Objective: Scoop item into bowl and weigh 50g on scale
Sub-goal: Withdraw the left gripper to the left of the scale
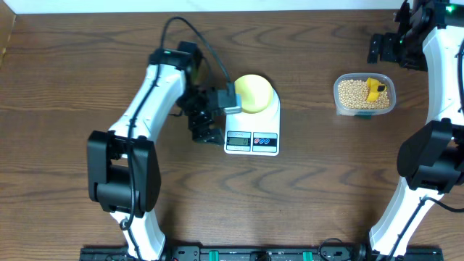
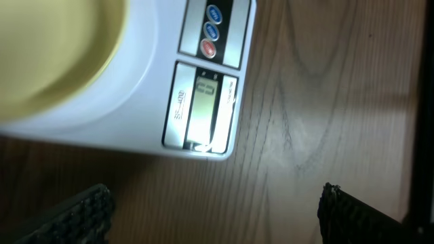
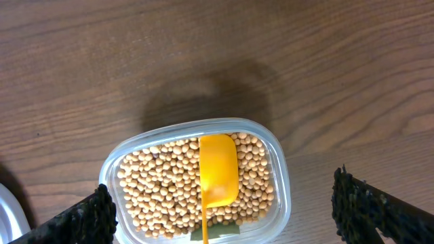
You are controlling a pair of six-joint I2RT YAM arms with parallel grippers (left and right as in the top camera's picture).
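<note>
The pale yellow-green bowl [image 1: 254, 93] stands empty on the white scale [image 1: 251, 134], whose display and buttons face the front. In the left wrist view the bowl [image 2: 47, 47] is at the top left and the scale's display [image 2: 203, 102] is lit. My left gripper [image 1: 212, 117] is open and empty beside the scale's left edge; its jaws [image 2: 213, 217] hang over bare wood. The beans [image 1: 355, 93] fill a clear tub [image 1: 339, 101] at the right, with a yellow scoop [image 1: 374, 88] lying in them. My right gripper [image 1: 384, 47] is open and empty above the tub [image 3: 278, 169], the beans [image 3: 163, 183] and the scoop [image 3: 218, 169].
The table is brown wood. The left arm's cable [image 1: 196, 32] loops behind the scale. A green label [image 3: 224, 232] shows at the tub's near end. The table's back edge runs along the top of the overhead view.
</note>
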